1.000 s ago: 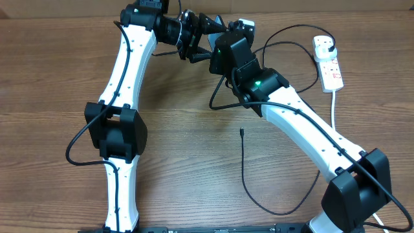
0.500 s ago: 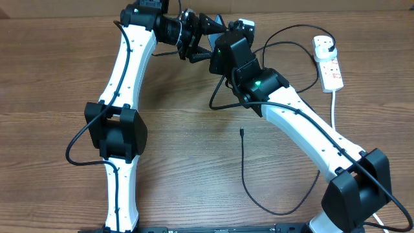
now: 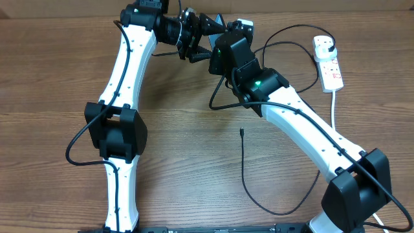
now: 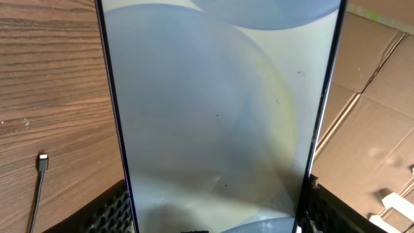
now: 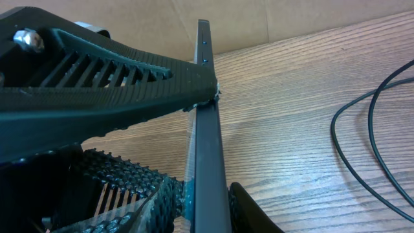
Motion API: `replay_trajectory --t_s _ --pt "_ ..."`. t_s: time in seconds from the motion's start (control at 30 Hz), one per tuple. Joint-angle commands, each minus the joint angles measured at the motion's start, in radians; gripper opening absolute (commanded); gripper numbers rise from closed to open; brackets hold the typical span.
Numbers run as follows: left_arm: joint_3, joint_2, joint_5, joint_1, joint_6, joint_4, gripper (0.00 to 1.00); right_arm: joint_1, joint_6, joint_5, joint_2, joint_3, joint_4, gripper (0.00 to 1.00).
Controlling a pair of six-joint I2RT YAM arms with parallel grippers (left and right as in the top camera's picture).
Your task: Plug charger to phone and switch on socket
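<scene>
The phone is held on edge above the table's far middle, between both arms. In the left wrist view its pale lit screen fills the frame, and my left gripper is shut across its width. In the right wrist view the phone shows edge-on, and my right gripper is part open around its faces. Overhead, the left gripper and the right gripper meet at the phone. The charger's connector tip lies loose on the table, and also shows in the left wrist view. The socket lies at the far right with a white plug in it.
The charger's black cable curves from the tip toward the front, then back under the right arm. Its loops lie right of the phone. The socket's white cord runs toward the front. Cardboard stands behind the table.
</scene>
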Motion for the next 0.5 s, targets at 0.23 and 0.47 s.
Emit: replay_trajectory --t_s 0.23,0.47 --pt "0.026 -0.001 0.028 -0.008 0.055 0.003 0.60 0.000 -0.010 -0.004 0.002 0.005 0.005 0.21" --pt "0.026 -0.001 0.029 -0.008 0.061 0.000 0.60 0.000 -0.010 -0.004 0.002 0.005 0.006 0.18"
